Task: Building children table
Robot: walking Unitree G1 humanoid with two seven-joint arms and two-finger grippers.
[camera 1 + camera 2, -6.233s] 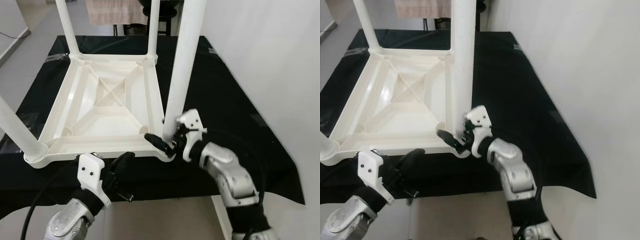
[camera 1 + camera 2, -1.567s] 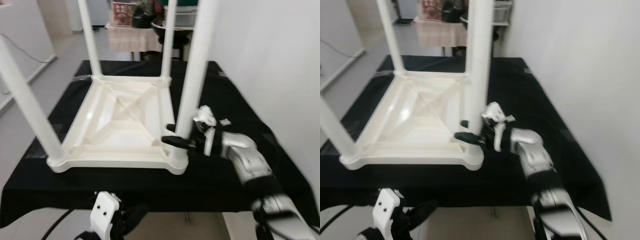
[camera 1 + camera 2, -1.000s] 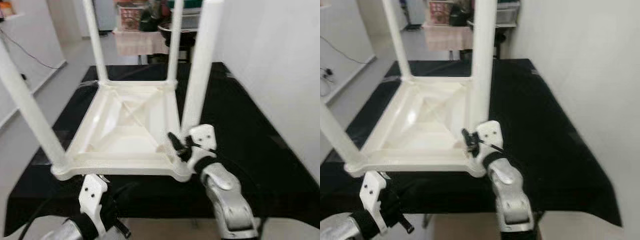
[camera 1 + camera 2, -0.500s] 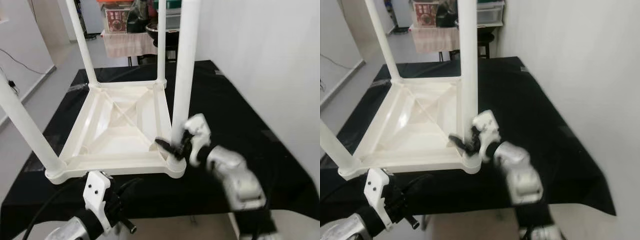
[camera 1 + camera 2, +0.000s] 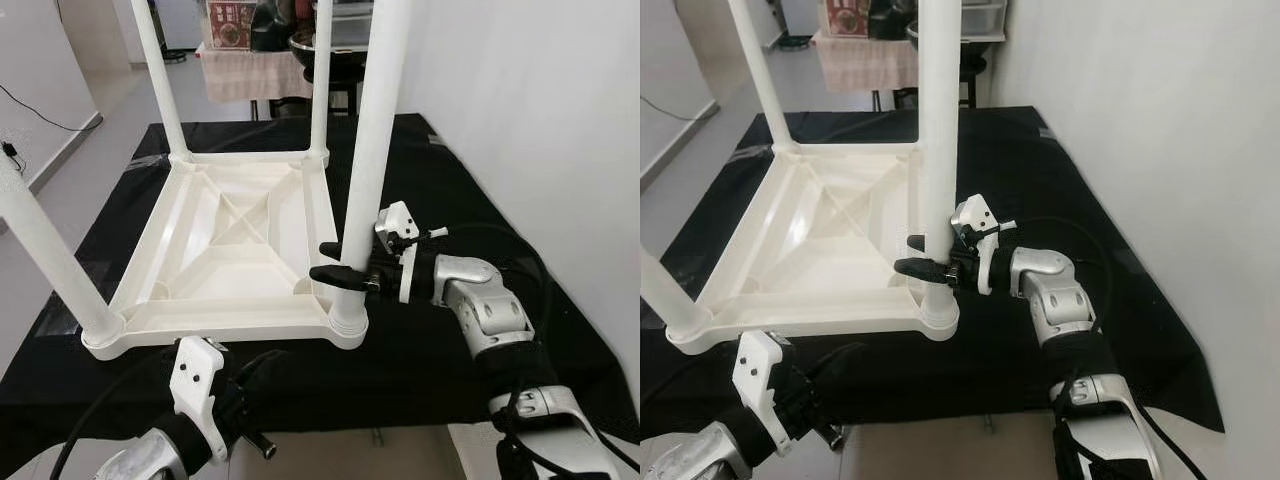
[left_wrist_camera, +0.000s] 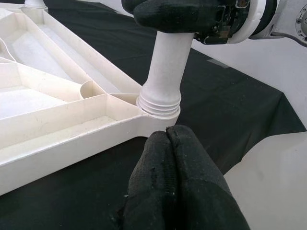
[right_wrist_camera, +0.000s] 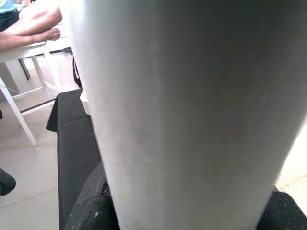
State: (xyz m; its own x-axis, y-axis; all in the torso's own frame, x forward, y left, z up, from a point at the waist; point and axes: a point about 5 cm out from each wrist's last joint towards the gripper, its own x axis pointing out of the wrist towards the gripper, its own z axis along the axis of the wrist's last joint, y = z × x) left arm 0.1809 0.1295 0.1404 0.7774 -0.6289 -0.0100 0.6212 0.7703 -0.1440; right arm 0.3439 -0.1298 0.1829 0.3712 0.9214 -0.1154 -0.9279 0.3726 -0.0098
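A white plastic children's table lies upside down on a black cloth, its four legs pointing up. The near right leg stands in its corner socket, with a few thread rings showing above the rim. My right gripper is shut on this leg just above the socket, one black finger on each side. In the right wrist view the leg sits close between the fingers. My left gripper is shut on nothing, low in front of the table's near edge, pointing at that corner.
A white wall runs close along the right of the black cloth. Beyond the far edge stands a cloth-covered side table with pots. Bare floor and a cable lie to the left. A person's bare legs rest on a distant table.
The camera has shifted. My right gripper has levelled out and now clasps the near right leg slightly higher than half a second ago. The left gripper stays low at the front.
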